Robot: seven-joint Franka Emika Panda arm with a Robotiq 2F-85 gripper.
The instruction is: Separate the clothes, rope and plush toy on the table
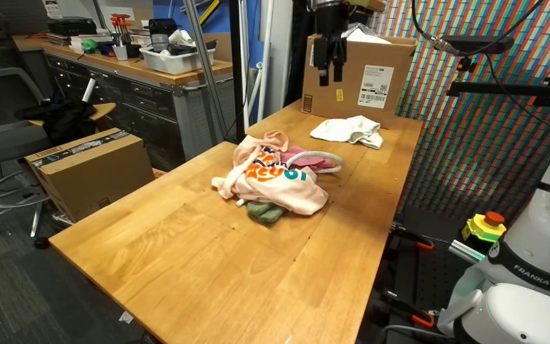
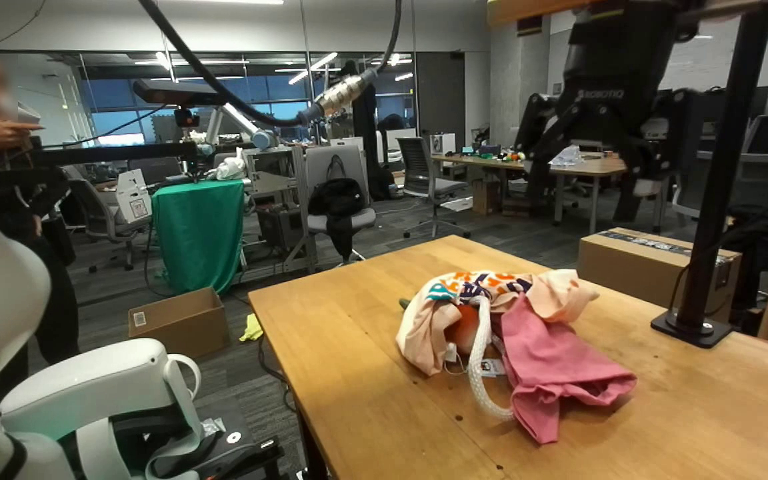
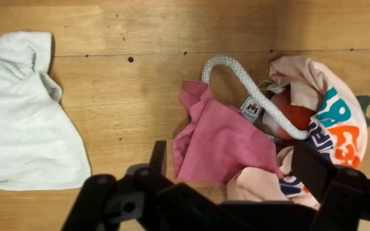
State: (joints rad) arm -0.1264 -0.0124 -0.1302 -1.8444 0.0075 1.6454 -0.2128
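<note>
On the table (image 1: 217, 282) the clothes lie in two places. A cream shirt (image 1: 299, 196) with coloured lettering is heaped up, with a pink garment (image 2: 551, 353) against it. Apart from them, near the far end, rests a white garment (image 1: 349, 131). The rope (image 3: 247, 81) loops out between the pink and cream cloth and crosses the plush toy (image 3: 295, 112), whose red body is partly covered by the shirt. Its green part (image 1: 265, 211) sticks out on the opposite side. My gripper (image 3: 230, 150) is open and holds nothing. In both exterior views it hangs well above the table.
A large cardboard box (image 1: 351, 86) stands at the table's far end, behind the white garment. A black post (image 2: 711, 200) rises from the table edge. Another cardboard box (image 1: 98, 177) is on the floor beside the table. An emergency stop button (image 1: 487, 224) sits near the arm's base.
</note>
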